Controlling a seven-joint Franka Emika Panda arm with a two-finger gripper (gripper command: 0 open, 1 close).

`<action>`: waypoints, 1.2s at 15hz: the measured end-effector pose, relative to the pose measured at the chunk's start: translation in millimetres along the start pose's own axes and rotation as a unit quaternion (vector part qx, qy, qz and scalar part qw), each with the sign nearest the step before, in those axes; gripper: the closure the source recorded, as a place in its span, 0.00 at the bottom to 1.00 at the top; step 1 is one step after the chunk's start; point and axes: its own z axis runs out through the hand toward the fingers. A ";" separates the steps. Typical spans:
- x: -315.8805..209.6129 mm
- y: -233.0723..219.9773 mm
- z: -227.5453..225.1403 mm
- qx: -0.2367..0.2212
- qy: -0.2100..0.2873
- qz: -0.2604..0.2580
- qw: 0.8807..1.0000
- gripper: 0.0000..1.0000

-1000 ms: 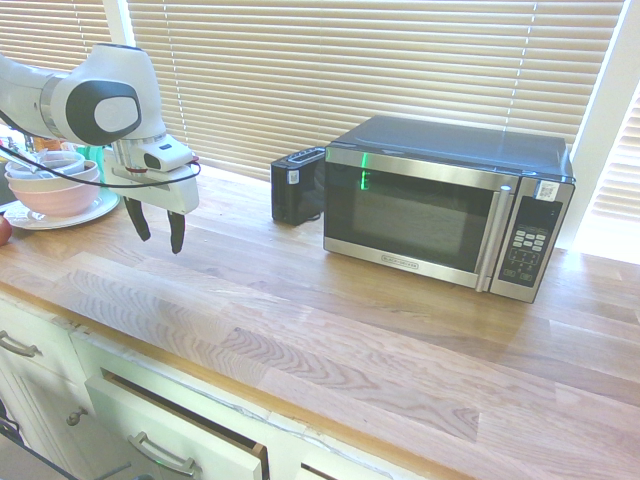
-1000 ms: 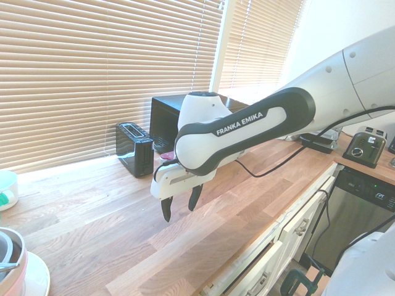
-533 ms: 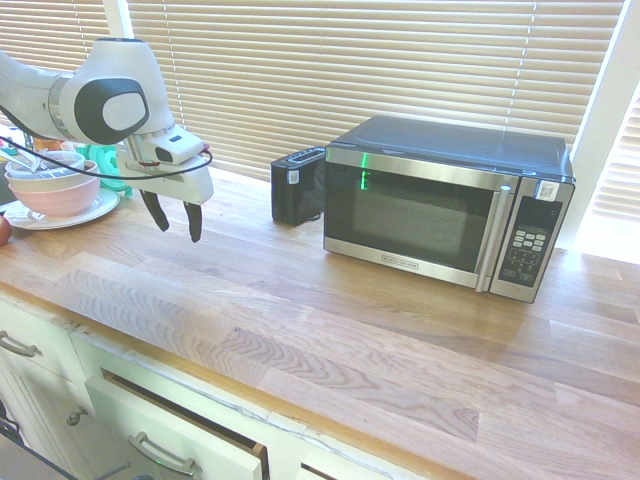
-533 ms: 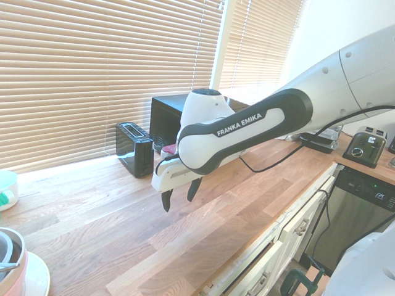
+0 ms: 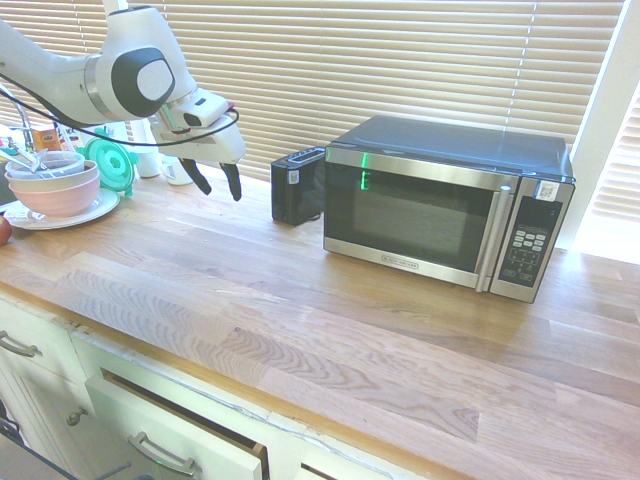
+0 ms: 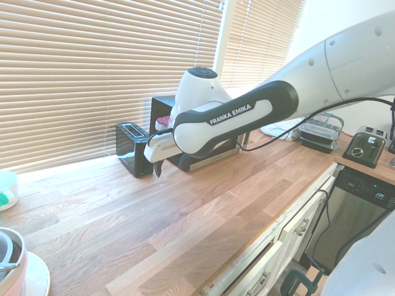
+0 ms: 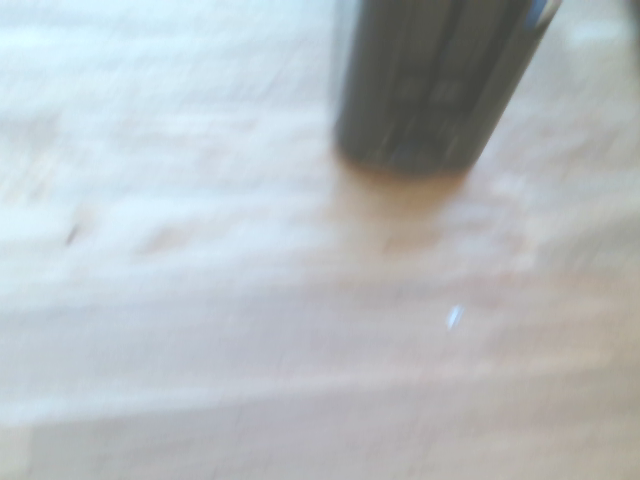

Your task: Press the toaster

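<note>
The toaster (image 5: 297,187) is a small black box with top slots and a white sticker on its end, standing on the wooden counter just left of the microwave. It also shows by the blinds in the second exterior view (image 6: 133,148) and as a blurred dark block in the wrist view (image 7: 435,85). My gripper (image 5: 217,178) hangs open above the counter, a short way left of the toaster and not touching it, with nothing between its fingers. From the other side the gripper (image 6: 155,166) sits in front of the toaster's end, its fingers (image 6: 158,168) partly hidden by the hand.
A large silver-and-black microwave (image 5: 445,205) stands right of the toaster. Stacked bowls on a plate (image 5: 55,190) and a teal item (image 5: 108,162) sit at the counter's left. Window blinds run behind everything. A silver appliance (image 6: 364,147) stands at the far end.
The arm has swung up and towards the toaster, carrying the gripper from over the counter's front left to just beside the toaster. The fingers stayed open.
</note>
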 end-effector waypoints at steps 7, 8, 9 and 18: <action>53.1 -39.7 -0.8 0.002 0.039 0.001 0.999 0.00; 58.4 -45.6 -4.5 0.002 0.044 0.000 0.999 0.00; 61.7 -51.6 -7.5 0.002 0.048 0.000 0.999 0.00; 83.8 -76.8 -14.6 0.004 0.058 0.009 0.998 1.00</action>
